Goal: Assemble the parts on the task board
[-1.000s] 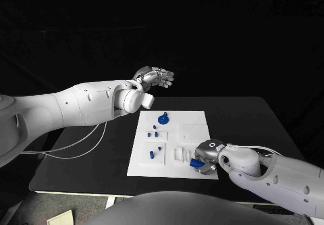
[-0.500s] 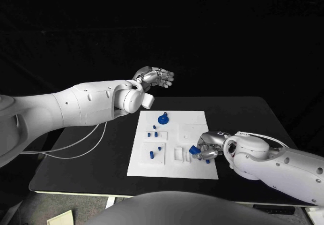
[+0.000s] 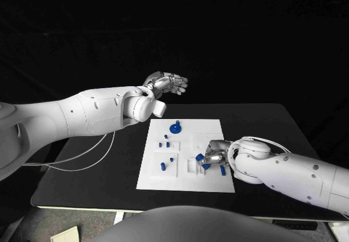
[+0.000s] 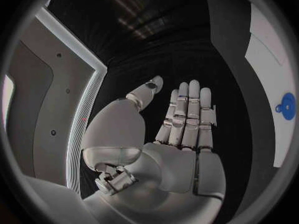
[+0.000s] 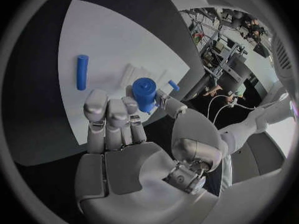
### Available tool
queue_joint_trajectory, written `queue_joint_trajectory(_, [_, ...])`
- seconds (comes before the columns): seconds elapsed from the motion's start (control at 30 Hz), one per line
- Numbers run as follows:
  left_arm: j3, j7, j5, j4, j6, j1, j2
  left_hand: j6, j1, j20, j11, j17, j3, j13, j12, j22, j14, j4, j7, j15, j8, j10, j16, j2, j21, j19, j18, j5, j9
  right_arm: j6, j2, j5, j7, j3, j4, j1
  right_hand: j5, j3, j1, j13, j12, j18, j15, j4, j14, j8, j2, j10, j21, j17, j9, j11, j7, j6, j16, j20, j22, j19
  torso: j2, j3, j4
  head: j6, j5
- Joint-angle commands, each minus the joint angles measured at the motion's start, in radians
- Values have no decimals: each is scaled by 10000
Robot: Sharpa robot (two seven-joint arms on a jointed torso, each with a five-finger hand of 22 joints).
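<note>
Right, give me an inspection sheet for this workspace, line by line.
Surface: black table, with the white task board lying flat in its middle.
Job's things: blue round part with a small handle near the board's far edge; small blue pieces on the board's left side; a blue rod lying loose on the board.
Clutter: nothing seen.
Hands: left hand raised beyond the table's far edge, fingers straight and holding nothing; right hand low over the board's near right part, holding a blue cylinder.
Cables: thin pale cables hang under the left arm, over the table's left edge.
Surroundings: dark backdrop behind the table.
</note>
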State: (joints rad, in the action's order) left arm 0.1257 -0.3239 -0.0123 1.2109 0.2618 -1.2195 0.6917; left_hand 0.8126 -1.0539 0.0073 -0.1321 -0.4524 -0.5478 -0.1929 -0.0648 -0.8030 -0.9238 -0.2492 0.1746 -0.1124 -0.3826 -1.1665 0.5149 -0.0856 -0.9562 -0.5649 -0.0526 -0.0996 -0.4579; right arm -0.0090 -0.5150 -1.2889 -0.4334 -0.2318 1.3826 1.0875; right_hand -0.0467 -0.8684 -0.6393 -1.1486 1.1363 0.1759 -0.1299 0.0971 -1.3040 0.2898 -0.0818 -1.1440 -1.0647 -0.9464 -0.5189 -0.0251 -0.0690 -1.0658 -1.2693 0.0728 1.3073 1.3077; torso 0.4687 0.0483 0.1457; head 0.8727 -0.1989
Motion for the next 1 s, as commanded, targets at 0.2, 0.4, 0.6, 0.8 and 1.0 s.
queue_joint_trajectory(0.2, [-8,-43,15,10,-142,-10,-31,-83,100,52,-5,-17,41,11,-56,-13,-87,14,2,-1,-69,55,-65,23,58,-6,-158,-55,12,591,378,299,-481,0,-409,-243,-21,91,331,-22,-69,859,-37,-83,13,45,31,46,11,9,-8,-51,-110,-138,58,32,82,-82,-2,10,15,-1,-44])
queue_joint_trajectory(0.4, [-8,-40,15,8,-143,-10,-42,-83,103,52,-6,-21,42,13,-56,-14,-85,17,3,-2,-70,55,-71,21,60,-5,-157,-57,14,524,621,262,-478,1,-556,-352,-21,100,407,-25,-75,859,-39,-117,13,47,43,45,11,7,-7,-52,-109,-135,61,37,83,-90,1,2,5,-1,-60])
queue_joint_trajectory(0.6, [-8,-34,14,11,-148,-11,-43,-84,107,53,-6,-27,43,15,-56,-15,-83,22,3,-3,-72,56,-78,19,62,-3,-156,-59,17,222,712,83,-458,5,-724,-386,-22,90,443,-27,-79,859,-41,-134,13,48,61,43,11,5,-7,-54,-107,-134,64,44,83,-93,3,8,3,-1,-78])
queue_joint_trajectory(0.8, [-8,-27,11,15,-148,-13,-42,-84,110,54,-6,-33,43,17,-56,-16,-83,25,3,-4,-74,56,-84,17,64,-2,-156,-60,19,255,783,49,-459,9,-744,-386,-21,81,485,-30,-81,859,-46,-157,11,56,81,35,7,1,-8,-58,-103,-142,62,53,83,-89,10,2,6,-1,-108])
queue_joint_trajectory(1.0, [-8,-23,6,18,-152,-15,-58,-84,115,55,-7,-40,45,19,-56,-18,-83,30,3,-5,-77,56,-91,13,67,0,-155,-61,22,254,953,99,-420,9,-897,-398,-22,75,536,-33,-85,859,-49,-180,11,57,88,31,4,-3,-7,-60,-101,-139,62,60,83,-89,3,-1,3,-1,-120])
